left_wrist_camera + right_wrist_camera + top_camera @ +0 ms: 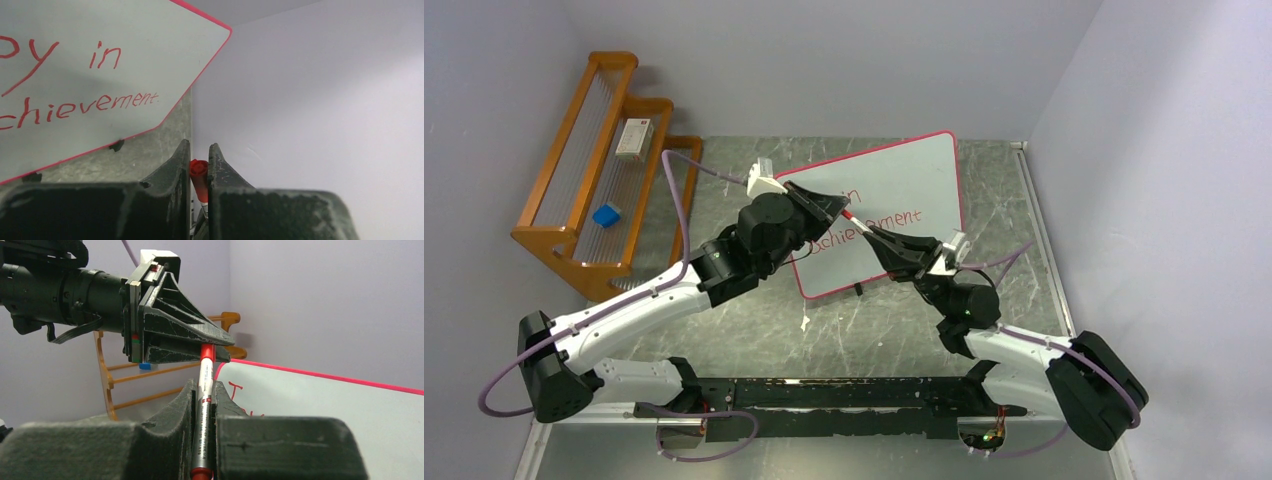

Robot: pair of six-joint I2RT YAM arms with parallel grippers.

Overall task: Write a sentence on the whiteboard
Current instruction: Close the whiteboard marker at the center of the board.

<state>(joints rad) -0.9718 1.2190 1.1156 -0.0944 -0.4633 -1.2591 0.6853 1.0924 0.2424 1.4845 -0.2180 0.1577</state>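
Closest to us is the grey stone-look table [754,330], with both arms reaching out over it. The right gripper [871,231] has its fingers pressed tight on the thin white pen with red ends [202,410], holding it around the middle. The pen sticks out ahead of it, up in the air.

Just past that, the left gripper [842,211] faces the right one. Its fingers are squeezed narrow on the pen's red plastic cap [198,172]. So the two grippers hold the one pen between them, one at each end.

Under and behind them is the big white whiteboard with the thin pink-red edge [914,170]. It lies on the table at the far middle, turned a bit crooked, on small black feet. Red words [100,102] are on it, and the last one ends with a dot.

Farthest away, at the left wall, is the orange wooden rack [574,190], with a small blue block [606,215] and a small white box [632,138] on it.

We think the sentence is done and the step now is closing the pen. We cannot tell if the cap is fully on. Next, the two grippers should push straight toward each other along the pen. If one tilts, the cap could jam or the pen could slip.
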